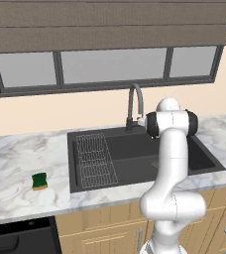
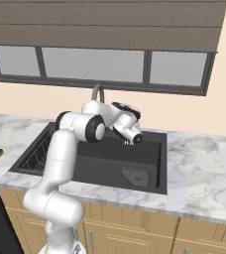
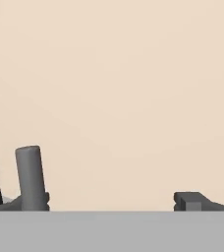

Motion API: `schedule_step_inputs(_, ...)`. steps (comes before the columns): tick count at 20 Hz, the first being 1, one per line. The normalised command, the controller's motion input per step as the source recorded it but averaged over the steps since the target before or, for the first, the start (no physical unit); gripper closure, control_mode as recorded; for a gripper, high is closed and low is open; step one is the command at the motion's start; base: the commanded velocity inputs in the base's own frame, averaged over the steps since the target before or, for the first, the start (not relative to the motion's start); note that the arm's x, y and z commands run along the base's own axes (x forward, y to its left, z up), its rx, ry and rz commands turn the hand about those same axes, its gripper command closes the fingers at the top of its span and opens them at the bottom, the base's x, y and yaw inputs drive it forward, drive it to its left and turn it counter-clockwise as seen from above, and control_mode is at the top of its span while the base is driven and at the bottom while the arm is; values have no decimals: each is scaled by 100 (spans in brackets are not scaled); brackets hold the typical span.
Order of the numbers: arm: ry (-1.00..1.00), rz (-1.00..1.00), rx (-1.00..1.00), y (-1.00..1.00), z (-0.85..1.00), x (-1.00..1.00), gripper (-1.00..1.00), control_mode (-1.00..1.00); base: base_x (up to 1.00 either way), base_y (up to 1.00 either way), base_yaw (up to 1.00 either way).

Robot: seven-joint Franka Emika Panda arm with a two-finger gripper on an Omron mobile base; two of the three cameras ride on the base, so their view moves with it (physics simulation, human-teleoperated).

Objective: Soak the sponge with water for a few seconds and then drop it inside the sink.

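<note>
Rendered home kitchen, marble counter (image 1: pixel 16 163) with inset black sink (image 1: pixel 135 149) and curved faucet (image 1: pixel 135 106), wooden cabinets (image 1: pixel 100 230) below, wide window (image 1: pixel 110 67) under a blind (image 1: pixel 110 25), beige wall

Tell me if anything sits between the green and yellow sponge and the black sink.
Nothing visible does. The small green-topped yellow sponge lies on bare marble counter left of the matte black sink basin, with only open countertop between them.

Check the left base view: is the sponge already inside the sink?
No, the sponge sits on the marble counter, apart from the sink and on its left.
</note>
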Motion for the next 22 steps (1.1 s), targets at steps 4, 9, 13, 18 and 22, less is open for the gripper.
schedule_step_inputs(4, 0, -8, 7, -47, 0, -4, -100, -100, 0, 0, 0)
schedule_step_inputs(9, 0, -7, 1, -46, 0, 0, -100, -100, 0, 0, 0)
schedule_step_inputs(13, 0, -5, 2, -53, 0, 0, -100, -100, 0, 0, 0)
schedule_step_inputs(18, 0, -4, 1, -63, 0, 0, -100, -100, 0, 0, 0)
schedule_step_inputs(22, 0, -3, 2, -64, 0, -1, -100, -100, 0, 0, 0)
